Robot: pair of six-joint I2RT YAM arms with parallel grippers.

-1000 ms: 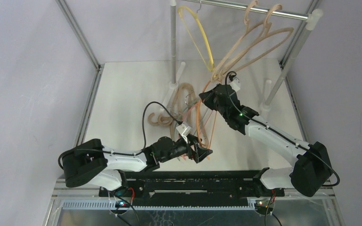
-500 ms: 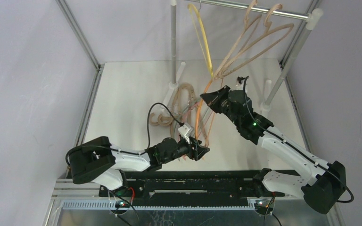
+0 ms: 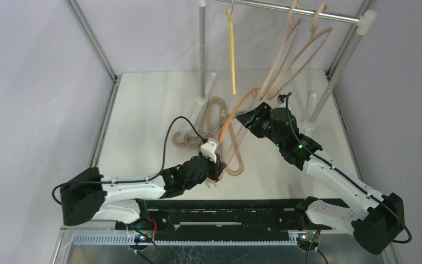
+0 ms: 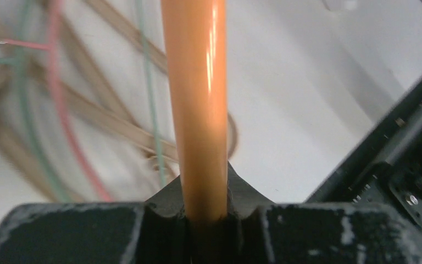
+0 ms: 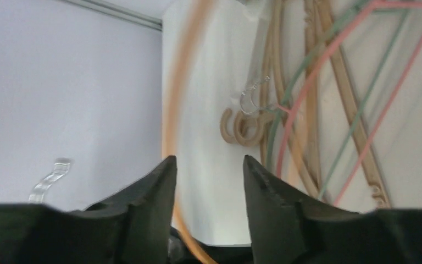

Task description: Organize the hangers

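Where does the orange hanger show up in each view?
Top external: the orange hanger is at centre, slanting from the left claw up past the right claw.
Left wrist: an upright bar at centre, clamped in the claw.
Right wrist: a blurred arc left of centre, running between the open fingers.
Shared landmark: the beige pile.

White table (image 3: 143, 110), lilac walls (image 3: 33, 82), silver rail (image 3: 261, 6) overhead.
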